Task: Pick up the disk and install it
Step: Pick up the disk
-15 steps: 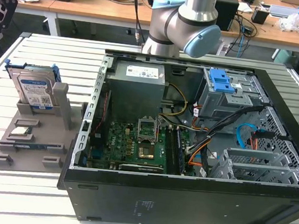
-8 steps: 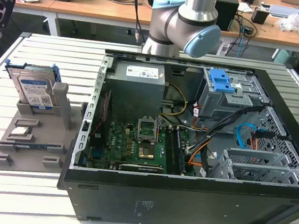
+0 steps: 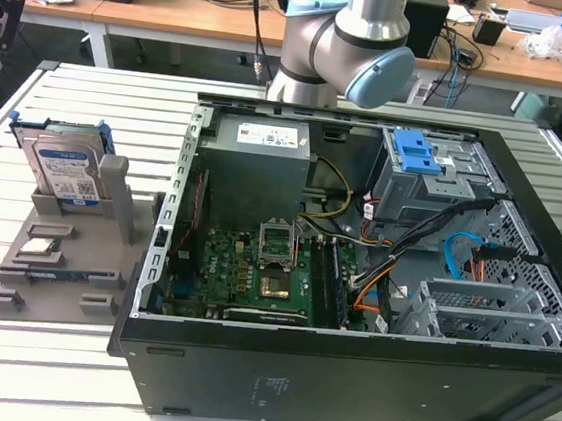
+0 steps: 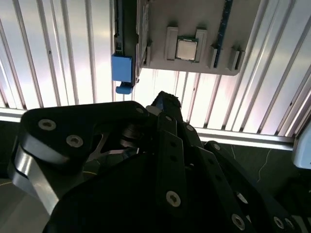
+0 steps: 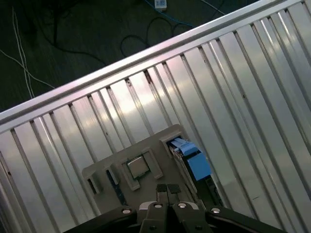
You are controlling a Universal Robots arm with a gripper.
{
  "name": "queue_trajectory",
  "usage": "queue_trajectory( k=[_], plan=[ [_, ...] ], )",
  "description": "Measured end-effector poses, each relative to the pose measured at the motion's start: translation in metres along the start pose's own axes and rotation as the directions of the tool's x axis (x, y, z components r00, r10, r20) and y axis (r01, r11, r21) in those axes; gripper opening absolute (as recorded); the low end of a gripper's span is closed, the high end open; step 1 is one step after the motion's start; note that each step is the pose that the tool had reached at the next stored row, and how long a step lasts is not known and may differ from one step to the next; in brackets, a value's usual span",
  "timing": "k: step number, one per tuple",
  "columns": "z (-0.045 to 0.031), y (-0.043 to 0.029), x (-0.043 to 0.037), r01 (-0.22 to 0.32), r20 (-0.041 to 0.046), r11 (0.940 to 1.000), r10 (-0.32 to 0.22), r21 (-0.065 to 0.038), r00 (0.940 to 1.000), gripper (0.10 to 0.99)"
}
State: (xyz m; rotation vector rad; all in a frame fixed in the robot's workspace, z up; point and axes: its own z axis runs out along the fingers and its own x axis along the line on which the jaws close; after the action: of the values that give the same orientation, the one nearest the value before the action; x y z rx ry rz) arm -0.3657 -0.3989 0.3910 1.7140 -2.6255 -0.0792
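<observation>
— One disk, is it? Where does it sit?
— One, yes. The disk (image 3: pixel 64 173) stands on edge in a slot of the grey holder (image 3: pixel 61 293). The holder lies on the slatted counter (image 3: pixel 101 101) at the exterior view's left, just beside the open computer case (image 3: pixel 344 378). Both wrist views catch the blue frame clipped round the disk (image 5: pixel 194 164).
— And your claw?
— My claw (image 5: pixel 167 189) hangs over the counter near the holder, its fingertips pressed together with nothing between them. It touches neither the disk nor the holder.
— Anything else in that holder?
— A small square chip (image 5: pixel 138 167) lies flat in its own pocket, near the disk.
— What about the case?
— It lies on its side with the circuit board (image 3: pixel 255 268) in plain sight. A grey cage with a blue latch (image 3: pixel 423 153) sits in its far corner. My arm (image 3: pixel 349 37) rises behind the case
</observation>
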Motion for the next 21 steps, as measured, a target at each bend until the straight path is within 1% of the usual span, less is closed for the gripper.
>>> queue_trajectory(
  k=[12, 18, 21],
  plan=[
    [0.0, 0.0, 0.0, 0.068, -0.003, 0.9977, -0.068, -0.002, 0.9977, 0.106],
    [0.0, 0.0, 0.0, 0.112, -0.0049, 0.9937, -0.112, -0.003, 0.9937, 0.106],
    [0.0, 0.0, 0.0, 0.142, -0.0062, 0.9898, -0.142, -0.004, 0.9898, 0.106]
  ],
)
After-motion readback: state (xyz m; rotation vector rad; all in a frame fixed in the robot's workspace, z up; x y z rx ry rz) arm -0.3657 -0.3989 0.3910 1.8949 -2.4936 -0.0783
